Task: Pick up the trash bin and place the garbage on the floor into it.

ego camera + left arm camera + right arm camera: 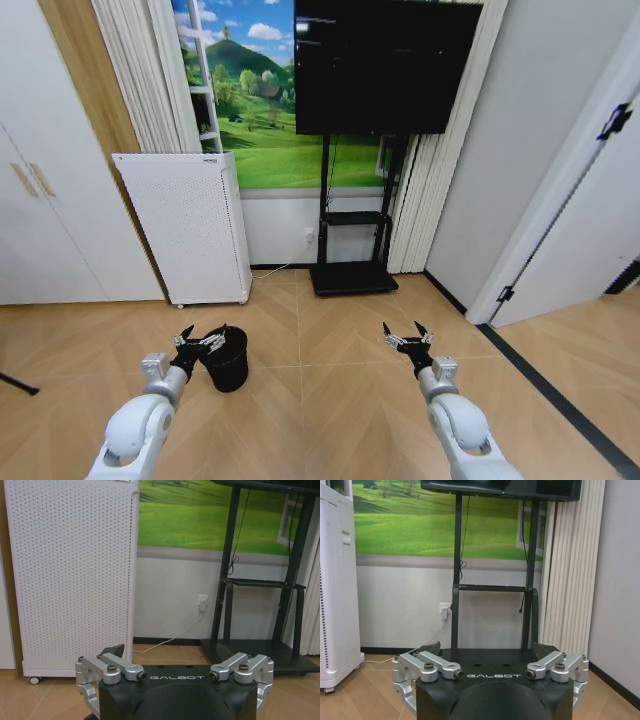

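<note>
trash bin (228,359) beside left gripper (200,340) fingers (186,333)

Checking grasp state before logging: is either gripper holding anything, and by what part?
Nothing is held. The left gripper is open beside the trash bin, at its rim. The right gripper is open over bare floor.

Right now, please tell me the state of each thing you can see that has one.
Bin: upright on the floor, mouth open, left tool at its rim.
Left tool: open, not gripping.
Right tool: open, empty, held above the floor.
TV: screen dark, on its stand.
White appliance: upright on the floor by the wall.
Door: open.
</note>
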Tool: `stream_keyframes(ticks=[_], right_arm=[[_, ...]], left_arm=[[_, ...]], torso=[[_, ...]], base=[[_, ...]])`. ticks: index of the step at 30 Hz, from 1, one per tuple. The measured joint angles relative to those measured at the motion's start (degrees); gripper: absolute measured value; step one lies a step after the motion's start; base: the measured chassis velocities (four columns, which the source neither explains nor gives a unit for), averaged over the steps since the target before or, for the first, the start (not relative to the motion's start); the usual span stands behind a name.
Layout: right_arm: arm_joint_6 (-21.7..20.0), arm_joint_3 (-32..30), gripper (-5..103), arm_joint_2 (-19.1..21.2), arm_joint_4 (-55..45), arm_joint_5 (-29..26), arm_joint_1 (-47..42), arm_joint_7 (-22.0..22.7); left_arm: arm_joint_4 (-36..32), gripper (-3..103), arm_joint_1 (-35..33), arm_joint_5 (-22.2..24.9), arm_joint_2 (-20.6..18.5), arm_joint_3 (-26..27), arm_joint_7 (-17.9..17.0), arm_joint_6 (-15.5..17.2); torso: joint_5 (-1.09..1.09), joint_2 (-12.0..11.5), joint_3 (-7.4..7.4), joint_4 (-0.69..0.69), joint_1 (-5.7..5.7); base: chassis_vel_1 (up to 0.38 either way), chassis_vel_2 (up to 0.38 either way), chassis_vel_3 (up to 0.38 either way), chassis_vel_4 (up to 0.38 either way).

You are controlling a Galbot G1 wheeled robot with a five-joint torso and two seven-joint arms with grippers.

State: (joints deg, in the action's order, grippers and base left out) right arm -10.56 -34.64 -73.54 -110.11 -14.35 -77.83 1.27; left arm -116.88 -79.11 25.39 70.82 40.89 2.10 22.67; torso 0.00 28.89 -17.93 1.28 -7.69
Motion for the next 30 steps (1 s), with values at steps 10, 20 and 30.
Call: stream_keyframes(ticks=[10,20,30], right_arm=[[0.0,0.0,100,0.1,-0.2,-0.3,0.1,0.0],[-0.1,0.0,100,0.4,-0.1,-0.5,0.2,0.0],[-0.2,0.0,100,0.8,0.4,-1.3,0.7,0.0]], left_arm=[[-0.1,100,0.2,0.0,-0.2,0.0,-0.1,0.0],[-0.1,100,0.4,0.0,0.0,0.0,-0.1,0.0],[0.1,100,1.2,-0.1,0.1,-0.2,-0.2,0.3]], torso=[[0.0,2.3,-1.46,0.0,-0.84],[0.0,4.8,-2.95,0.0,-1.81],[0.0,7.3,-4.47,0.0,-2.86]], base=[[0.0,0.0,0.0,0.0],[0.0,0.0,0.0,0.0],[0.0,0.0,0.0,0.0]])
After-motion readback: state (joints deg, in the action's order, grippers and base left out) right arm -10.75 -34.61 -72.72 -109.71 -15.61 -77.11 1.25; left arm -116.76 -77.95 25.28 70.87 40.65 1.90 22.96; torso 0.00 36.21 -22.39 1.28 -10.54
